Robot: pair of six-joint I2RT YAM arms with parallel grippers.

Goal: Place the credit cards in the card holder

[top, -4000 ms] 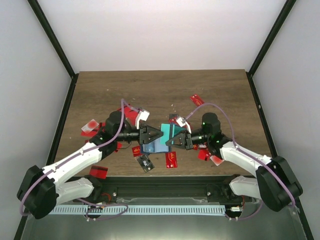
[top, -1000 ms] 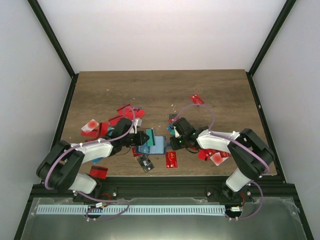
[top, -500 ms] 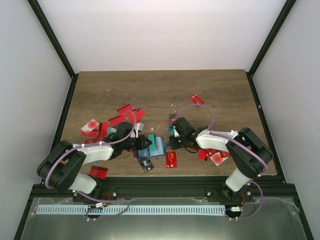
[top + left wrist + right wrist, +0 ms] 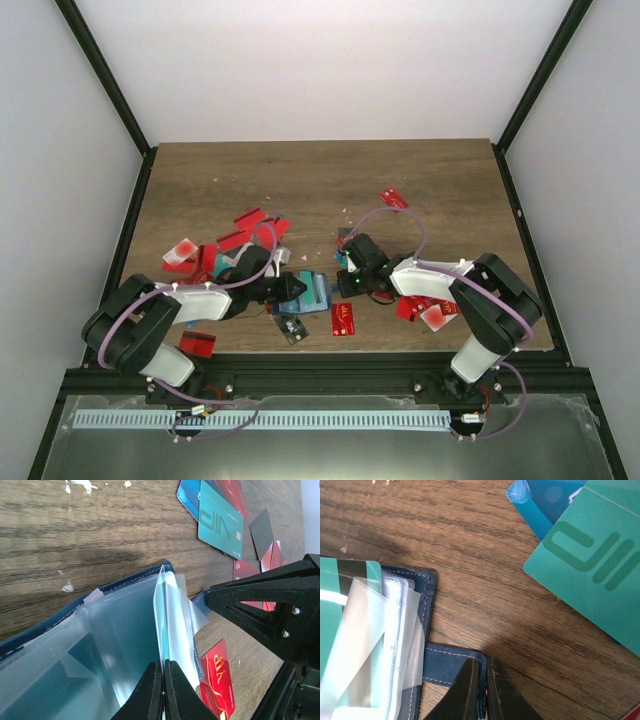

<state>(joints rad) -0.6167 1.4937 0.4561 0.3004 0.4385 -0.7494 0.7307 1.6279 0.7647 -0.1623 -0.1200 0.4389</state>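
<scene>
Legible from the left wrist: "VIP" on a flat teal card (image 4: 220, 520), and "VIP" again in gold on a red card (image 4: 217, 680) beside the card holder (image 4: 120, 625). From the right wrist, only big darker green strokes of that lettering on the teal card.

Card holder open near the near edge of the table (image 4: 320, 180), between both arms, clear sleeves fanned up. Under the sleeves, visible from the right wrist, a striped teal card (image 4: 340, 582).

left gripper (image 4: 163, 667): pinched shut on one thin upright leaf inside the card holder. right gripper (image 4: 481, 667): closed on its navy tab.

Seen only from above: scattered red credit cards (image 4: 250, 222) left of the card holder. Versus four seconds ago, both arms folded much lower.
</scene>
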